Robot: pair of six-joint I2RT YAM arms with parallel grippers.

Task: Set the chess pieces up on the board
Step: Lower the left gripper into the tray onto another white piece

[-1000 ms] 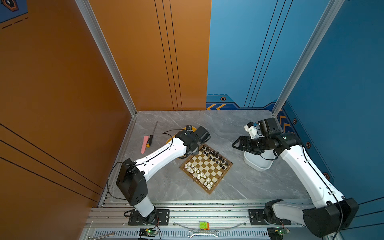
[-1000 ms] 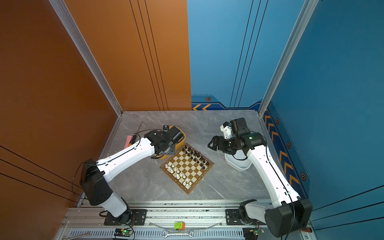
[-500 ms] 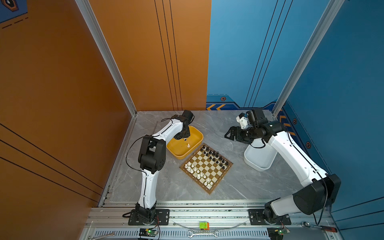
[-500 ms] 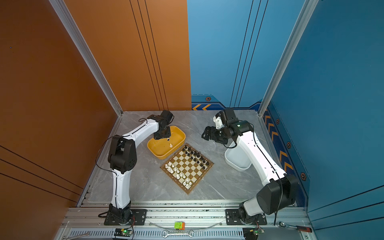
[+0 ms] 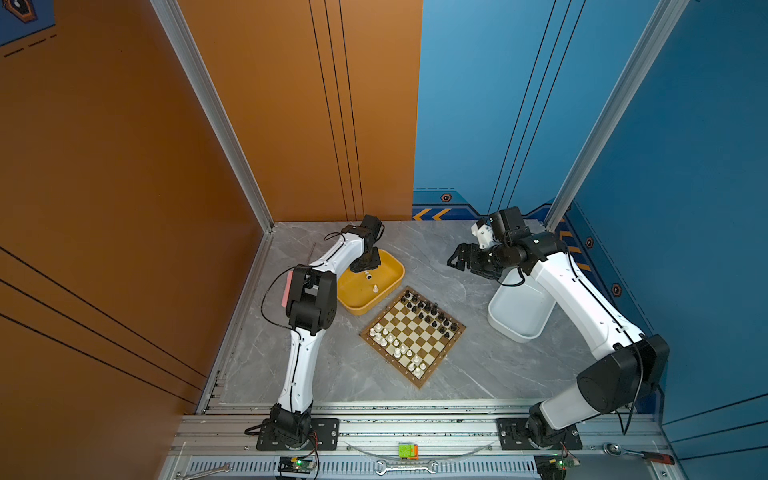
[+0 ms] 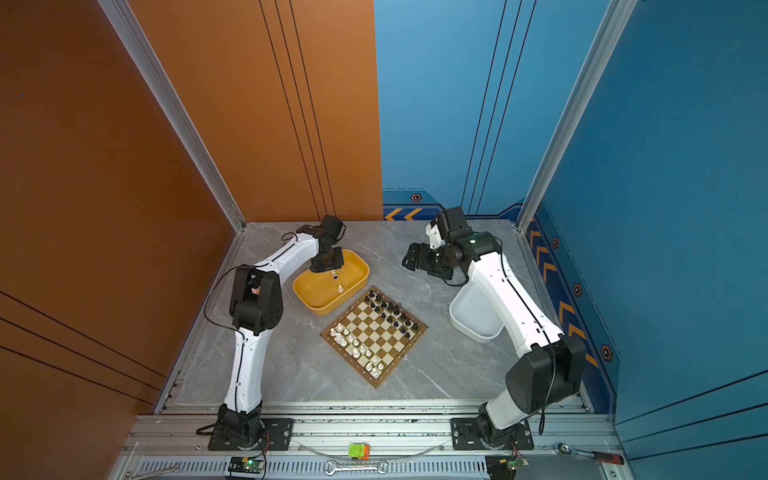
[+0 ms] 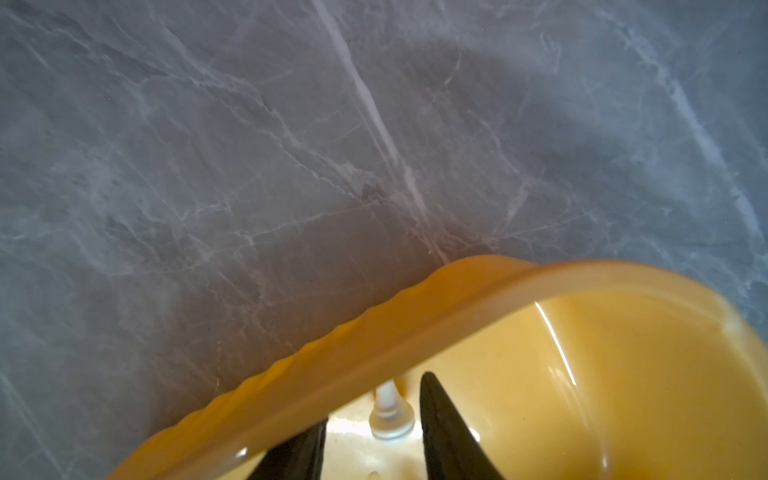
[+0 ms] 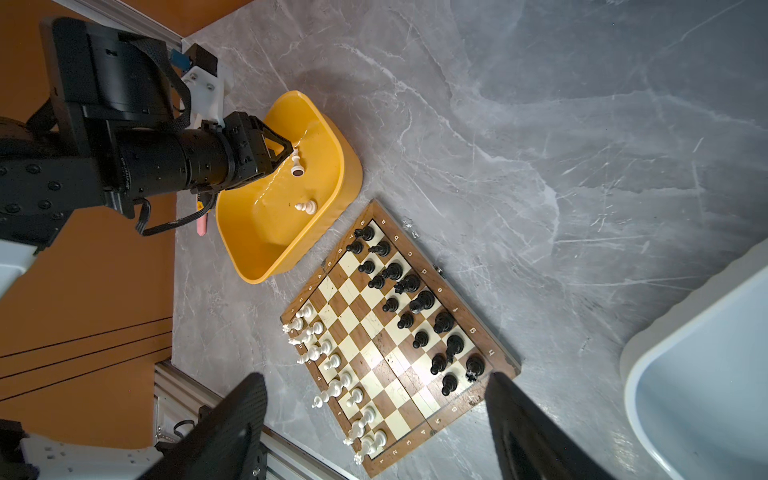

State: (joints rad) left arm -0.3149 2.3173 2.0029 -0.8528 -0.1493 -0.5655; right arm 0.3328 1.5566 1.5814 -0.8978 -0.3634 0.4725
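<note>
White piece (image 7: pixel 390 417) lies tipped in yellow tray (image 5: pixel 357 308), long axis back-to-front, base frontward; left gripper (image 7: pixel 374 400) points steeply down, fingers narrow, flanking it; right gripper (image 8: pixel 374 376) hovers, fingers wide, empty.

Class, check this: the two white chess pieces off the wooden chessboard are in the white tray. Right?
No: the two small white plastic chess pieces off the checked wooden chessboard are in the yellow plastic tray; the right wrist view shows it.
</note>
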